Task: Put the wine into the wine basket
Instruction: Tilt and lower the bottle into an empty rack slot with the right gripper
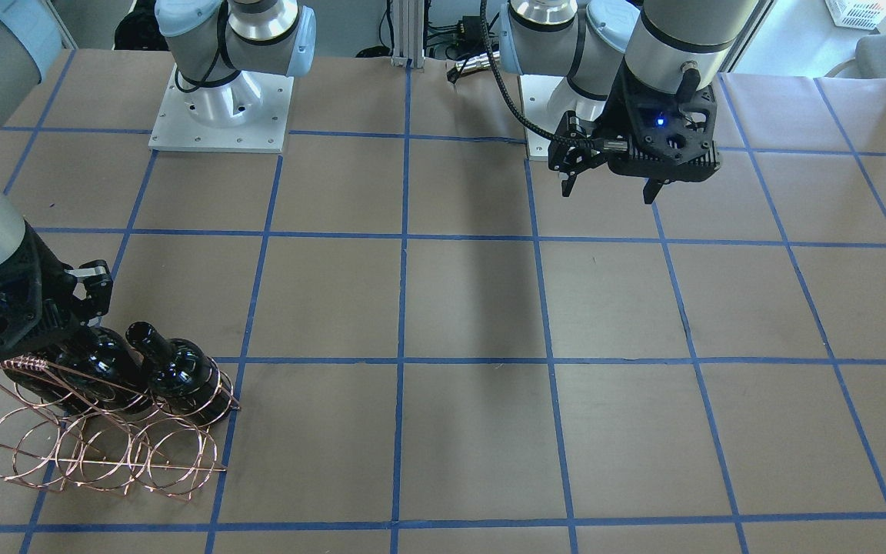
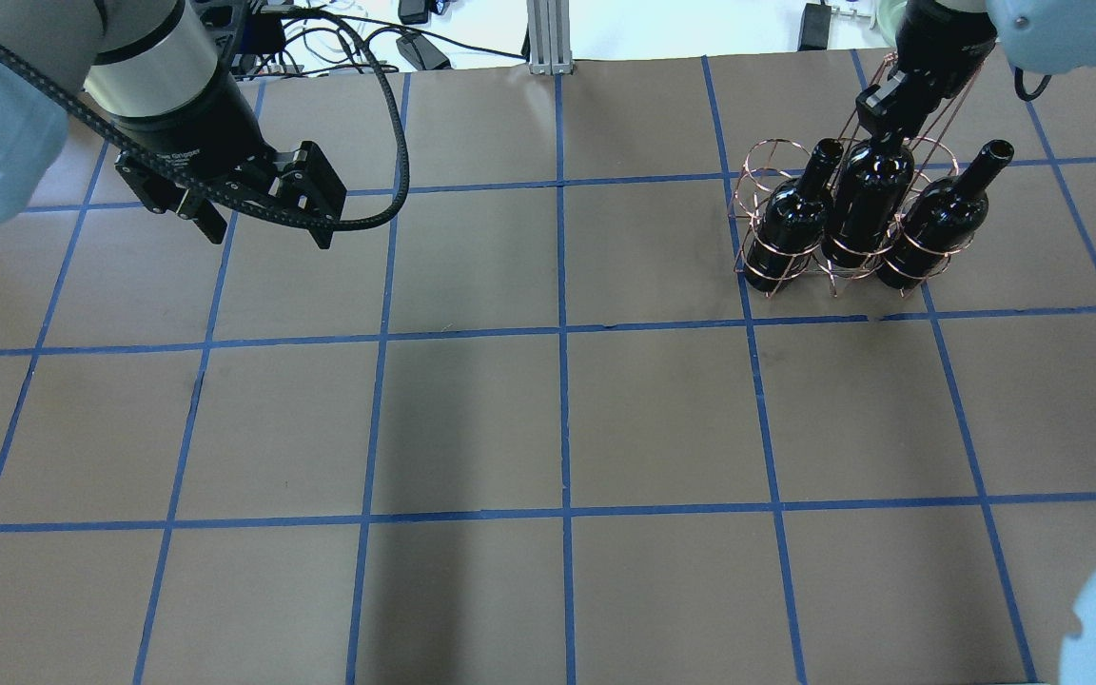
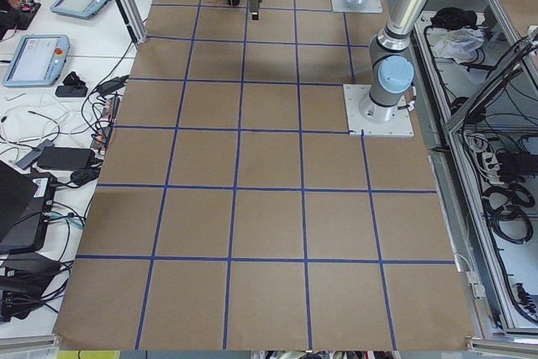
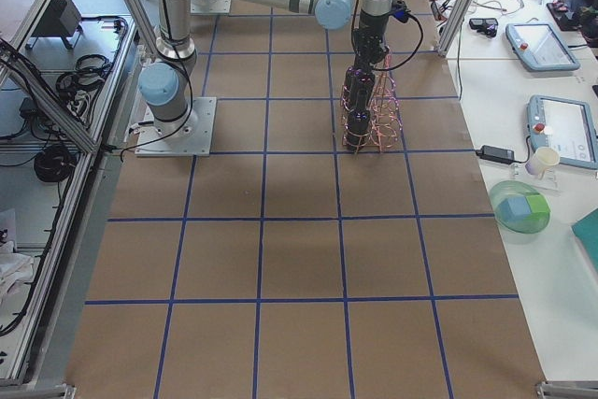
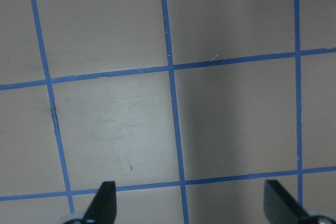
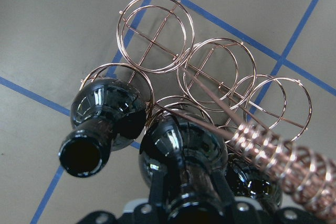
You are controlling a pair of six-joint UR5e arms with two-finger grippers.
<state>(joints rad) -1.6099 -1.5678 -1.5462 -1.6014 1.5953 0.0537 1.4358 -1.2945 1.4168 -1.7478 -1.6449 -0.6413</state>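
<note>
The copper wire wine basket (image 2: 748, 177) stands at the far right of the table and also shows in the front view (image 1: 104, 462). Three glossy black wine bottles stand in its near row: the left (image 2: 786, 228), the middle (image 2: 867, 209) and the right (image 2: 938, 224). My right gripper (image 2: 879, 107) is shut on the middle bottle's neck, and in the right wrist view its fingers (image 6: 157, 187) clamp that bottle (image 6: 184, 150) beside the coiled handle (image 6: 278, 153). The basket's far rings (image 6: 157, 38) hold nothing. My left gripper (image 2: 269, 231) is open and empty above the table's left side.
The brown table carries a grid of blue tape lines (image 2: 562, 333). The left wrist view shows only bare table between the open fingertips (image 5: 105, 200). Both arm bases (image 1: 220, 108) stand at the robot's edge. Tablets and cables lie on side benches (image 3: 38, 56).
</note>
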